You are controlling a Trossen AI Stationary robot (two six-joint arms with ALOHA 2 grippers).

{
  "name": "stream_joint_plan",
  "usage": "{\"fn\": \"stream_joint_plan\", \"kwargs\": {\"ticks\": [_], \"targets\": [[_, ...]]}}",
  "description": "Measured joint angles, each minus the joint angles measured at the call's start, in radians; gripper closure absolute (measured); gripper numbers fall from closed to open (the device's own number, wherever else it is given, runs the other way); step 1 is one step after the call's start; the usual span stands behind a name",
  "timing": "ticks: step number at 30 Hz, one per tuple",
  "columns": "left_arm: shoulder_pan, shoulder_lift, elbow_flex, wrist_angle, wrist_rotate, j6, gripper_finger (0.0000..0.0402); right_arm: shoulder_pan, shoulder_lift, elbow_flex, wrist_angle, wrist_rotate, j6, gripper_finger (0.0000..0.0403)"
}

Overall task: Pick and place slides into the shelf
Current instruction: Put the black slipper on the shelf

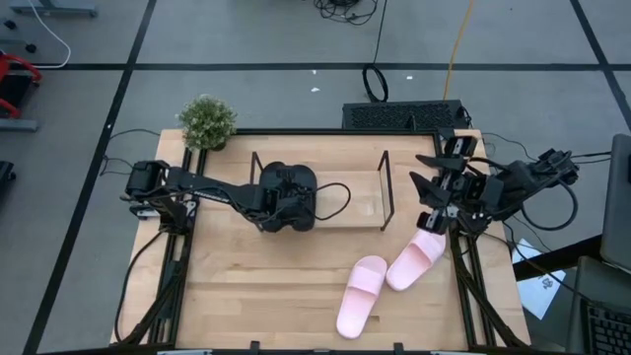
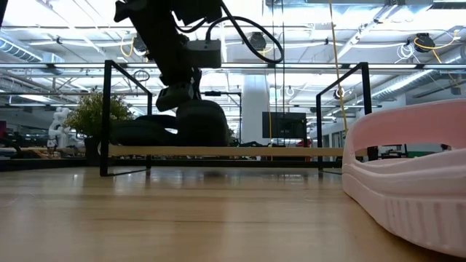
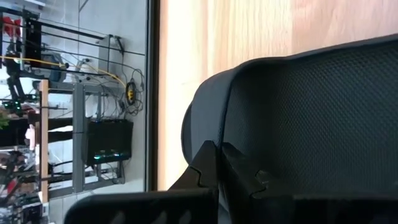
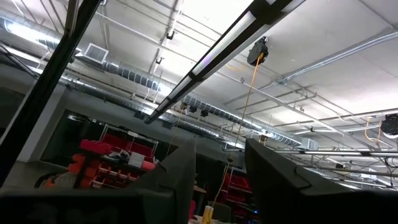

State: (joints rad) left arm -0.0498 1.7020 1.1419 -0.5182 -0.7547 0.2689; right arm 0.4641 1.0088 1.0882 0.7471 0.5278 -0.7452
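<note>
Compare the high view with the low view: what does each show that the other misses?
Only the high view shows both pink slides whole on the bare table, plus the right gripper at the table's right edge. Only the low view shows the room behind. Both share the shelf, the black slides inside it under the left gripper, and the potted plant.

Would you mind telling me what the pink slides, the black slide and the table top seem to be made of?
Pink slides: likely moulded foam or rubber, matte, with a ribbed sole edge.
Black slide: matte, finely dimpled strap, probably foam or rubber.
Table top: light wood with visible plank joints and grain, smooth finish.
</note>
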Motion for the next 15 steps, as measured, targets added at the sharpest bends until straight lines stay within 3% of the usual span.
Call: {"fn": "stream_joint_plan", "kwargs": {"ticks": [15], "targets": [[0.004,0.0,0.0,-0.006,0.006,0.039,0.0401,0.0,0.003,0.0,-0.004,0.0,0.0,0.0275]]}}
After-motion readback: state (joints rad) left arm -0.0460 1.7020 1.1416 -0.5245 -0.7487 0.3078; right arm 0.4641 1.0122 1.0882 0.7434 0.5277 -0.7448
